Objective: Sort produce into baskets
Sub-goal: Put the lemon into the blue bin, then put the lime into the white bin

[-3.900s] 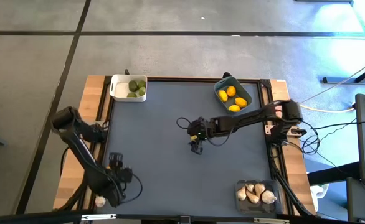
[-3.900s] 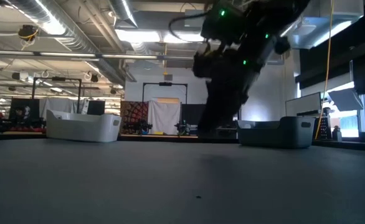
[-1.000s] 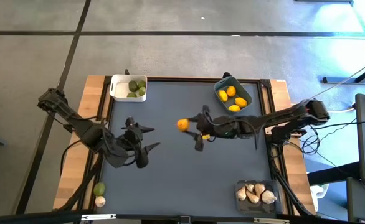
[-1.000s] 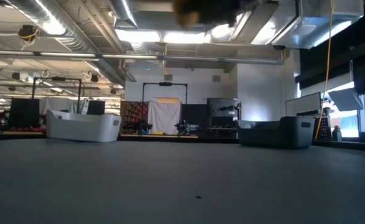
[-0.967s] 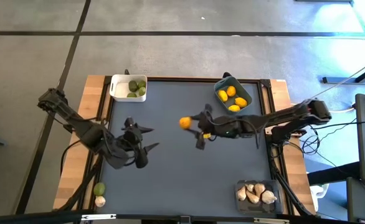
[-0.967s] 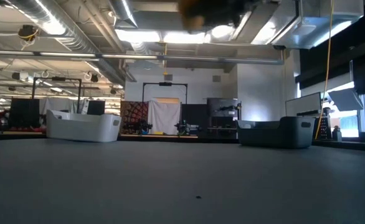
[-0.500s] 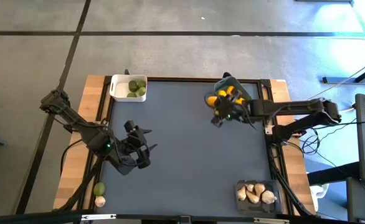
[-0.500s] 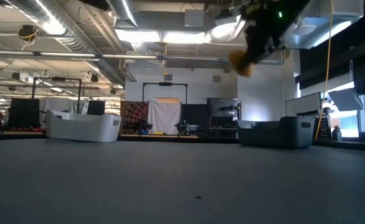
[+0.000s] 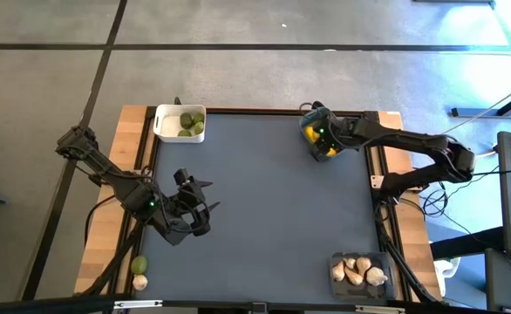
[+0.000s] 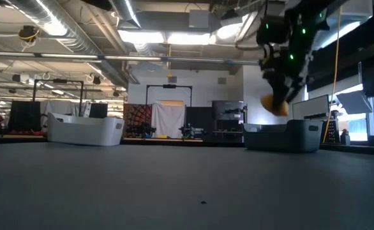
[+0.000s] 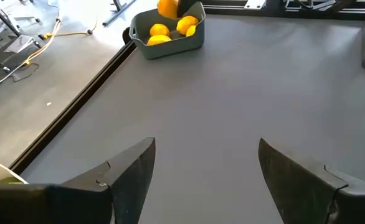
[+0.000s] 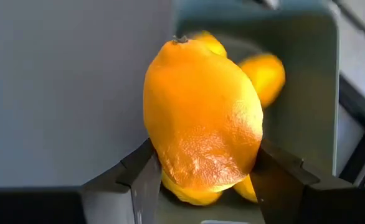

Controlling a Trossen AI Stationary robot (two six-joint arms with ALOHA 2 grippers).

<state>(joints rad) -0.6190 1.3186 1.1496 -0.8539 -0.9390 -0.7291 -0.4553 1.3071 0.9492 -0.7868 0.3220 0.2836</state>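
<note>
My right gripper (image 9: pixel 318 139) is at the far right of the table, shut on a yellow-orange lemon (image 12: pixel 201 118). The lemon hangs just above the blue-grey basket (image 10: pixel 283 137), which holds four other lemons (image 9: pixel 327 151). In the left wrist view the held lemon (image 11: pixel 167 7) shows over the basket (image 11: pixel 170 45). My left gripper (image 9: pixel 194 209) hovers open over the table's left half with nothing between its fingers (image 11: pixel 132 168). My right gripper pinches the lemon between its two fingers, one on each of the two long sides (image 12: pixel 164 163). It comes slanting down from above. The lemon's long axis runs along the fingers, with the stem end (image 12: pixel 181 40) pointing away from the gripper. The lemon is lifted clear over the basket.
A white basket (image 9: pixel 161 122) with green fruits stands at the far left corner. A clear basket (image 9: pixel 336 260) with garlic bulbs stands at the near right. A green fruit (image 9: pixel 139 264) and a garlic bulb (image 9: pixel 139 282) lie on the wooden strip at the near left.
My right gripper has carried the lemon from over the table's middle toward the far right corner. It has tipped downward and sunk until the lemon hangs over the blue-grey basket. My left gripper has risen and opened wider.
</note>
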